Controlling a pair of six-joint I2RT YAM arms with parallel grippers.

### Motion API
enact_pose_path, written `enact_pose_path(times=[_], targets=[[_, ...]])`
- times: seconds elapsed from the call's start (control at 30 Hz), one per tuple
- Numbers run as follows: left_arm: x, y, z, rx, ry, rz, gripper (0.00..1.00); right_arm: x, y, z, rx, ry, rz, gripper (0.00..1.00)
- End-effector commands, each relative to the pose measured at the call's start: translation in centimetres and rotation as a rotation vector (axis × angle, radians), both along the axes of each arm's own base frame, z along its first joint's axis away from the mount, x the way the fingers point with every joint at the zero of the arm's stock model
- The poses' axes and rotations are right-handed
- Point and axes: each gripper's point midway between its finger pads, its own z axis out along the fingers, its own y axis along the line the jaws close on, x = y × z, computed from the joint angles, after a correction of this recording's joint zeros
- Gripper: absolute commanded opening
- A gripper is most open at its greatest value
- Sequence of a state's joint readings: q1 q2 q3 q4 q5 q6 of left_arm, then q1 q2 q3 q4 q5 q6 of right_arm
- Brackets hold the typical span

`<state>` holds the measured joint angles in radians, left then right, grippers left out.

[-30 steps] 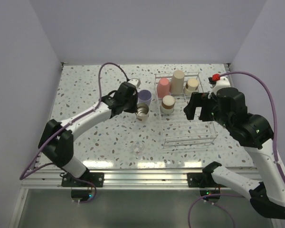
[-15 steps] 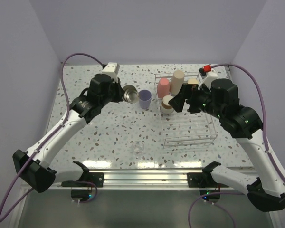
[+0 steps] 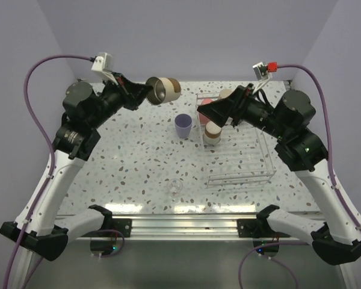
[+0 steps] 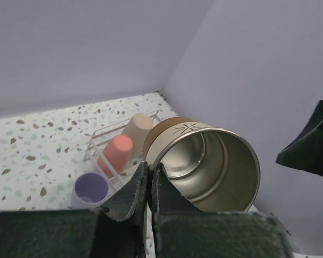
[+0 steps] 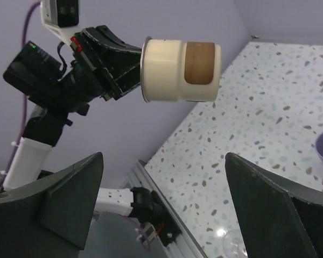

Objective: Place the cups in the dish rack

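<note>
My left gripper [image 3: 147, 94] is shut on the rim of a short beige cup [image 3: 163, 90] with a shiny metal inside. It holds the cup on its side, high above the table. The left wrist view shows the fingers [image 4: 142, 185] pinching the cup's [image 4: 207, 161] wall. My right gripper [image 3: 206, 112] is open and empty, raised and pointing left towards that cup [image 5: 180, 70]. The lavender cup [image 3: 183, 125] stands on the table left of the clear dish rack [image 3: 243, 171]. In the rack are a pink cup [image 4: 116, 153], a taller tan cup [image 3: 226, 94] and a beige cup [image 3: 212, 132].
A small clear round object [image 3: 176, 187] lies on the speckled table near the front edge. Lavender walls close in the back and both sides. The rack's near half holds no cups. My right arm covers the rack's back right corner.
My left arm lifted the beige cup off the table, up and back. My right gripper rose and swung left to face it.
</note>
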<state>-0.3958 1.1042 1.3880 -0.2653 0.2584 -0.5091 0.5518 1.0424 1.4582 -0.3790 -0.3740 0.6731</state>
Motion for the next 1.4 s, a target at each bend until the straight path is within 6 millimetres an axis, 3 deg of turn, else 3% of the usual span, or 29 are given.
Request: enact_pose_path(times=[0.0, 0.03, 0.07, 0.13, 0.17, 0.3, 0.63, 1.0, 1.37], targets=[[-2.8, 0.2, 6.9, -0.159, -0.146, -0.108, 0.0, -1.6, 1.8, 6.1, 0.201, -0.116, 0.144, 0.98], [-2.6, 0.9, 7.2, -0.178, -0.153, -0.102, 0.0, -1.5, 2.0, 6.3, 0.215, -0.116, 0.157, 0.98], [-3.9, 0.8, 8.5, -0.233, -0.172, -0.157, 0.0, -1.3, 2.5, 6.7, 0.232, -0.128, 0.183, 0.98], [-4.1, 1.3, 8.8, -0.285, -0.195, -0.196, 0.0, -1.2, 3.0, 7.0, 0.252, -0.107, 0.204, 0.98], [-5.5, 1.0, 10.1, -0.338, -0.227, -0.273, 0.0, -0.8, 3.2, 7.4, 0.269, -0.125, 0.21, 0.98], [-6.4, 0.6, 9.4, -0.383, -0.225, -0.373, 0.0, 0.3, 4.1, 7.4, 0.296, -0.104, 0.221, 0.98], [-6.7, 0.2, 8.4, -0.381, -0.212, -0.406, 0.0, 2.2, 5.9, 7.3, 0.353, -0.064, 0.266, 0.98], [-6.9, 0.3, 8.0, -0.41, -0.226, -0.419, 0.0, 2.8, 6.8, 6.3, 0.412, 0.021, 0.309, 0.98], [-7.1, 0.2, 8.1, -0.424, -0.241, -0.433, 0.0, 2.1, 8.4, 5.1, 0.39, 0.082, 0.359, 0.98]])
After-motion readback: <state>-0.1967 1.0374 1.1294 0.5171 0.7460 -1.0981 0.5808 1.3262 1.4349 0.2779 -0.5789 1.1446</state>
